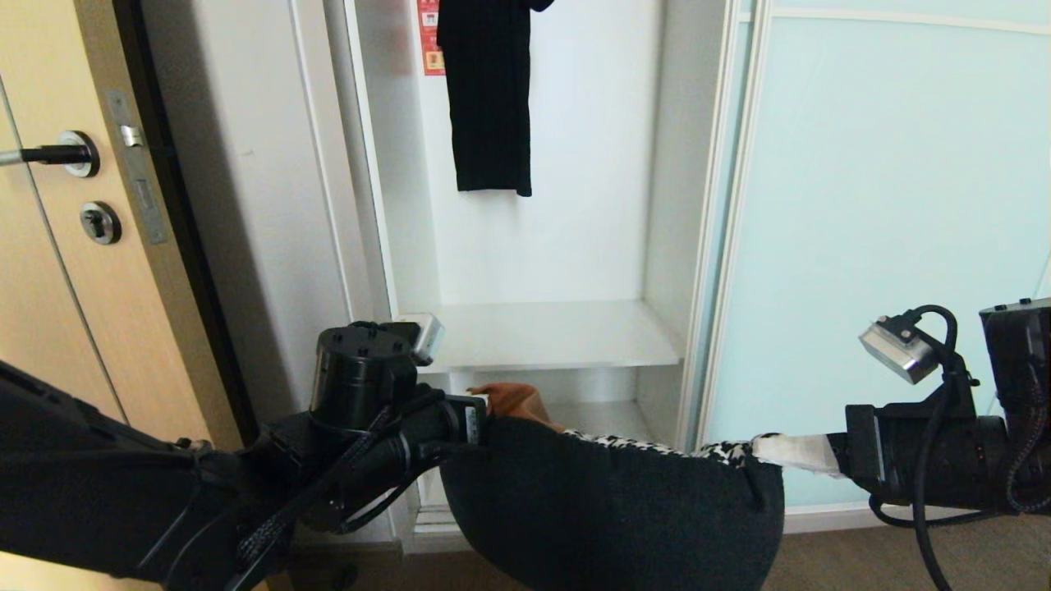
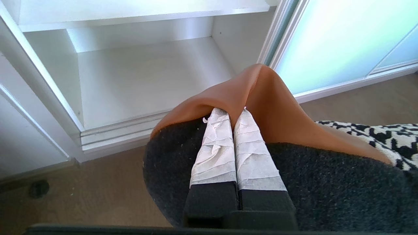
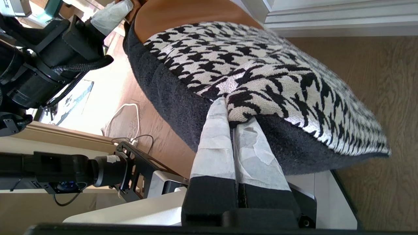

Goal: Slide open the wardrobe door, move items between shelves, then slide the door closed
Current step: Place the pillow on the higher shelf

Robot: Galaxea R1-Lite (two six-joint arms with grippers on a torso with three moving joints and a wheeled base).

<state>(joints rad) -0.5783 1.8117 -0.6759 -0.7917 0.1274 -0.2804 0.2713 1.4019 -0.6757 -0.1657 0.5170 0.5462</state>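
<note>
Both grippers hold the cushion (image 1: 616, 509) in the air in front of the open wardrobe, its black back toward me. My left gripper (image 2: 234, 112) is shut on the tan-orange corner (image 2: 277, 107). My right gripper (image 3: 233, 109) is shut on the opposite edge of the cushion (image 3: 261, 71), where the houndstooth front meets the black side. The sliding wardrobe door (image 1: 887, 230) of pale aqua glass stands slid to the right. Inside the wardrobe, a white shelf (image 1: 558, 336) lies bare above the lower shelf (image 2: 147, 81), which is bare too.
A long black garment (image 1: 488, 98) hangs at the top of the compartment. A wooden room door (image 1: 74, 246) with a handle stands at the left, next to the white wardrobe side panel (image 1: 254, 205). The floor (image 2: 98, 195) is brown wood.
</note>
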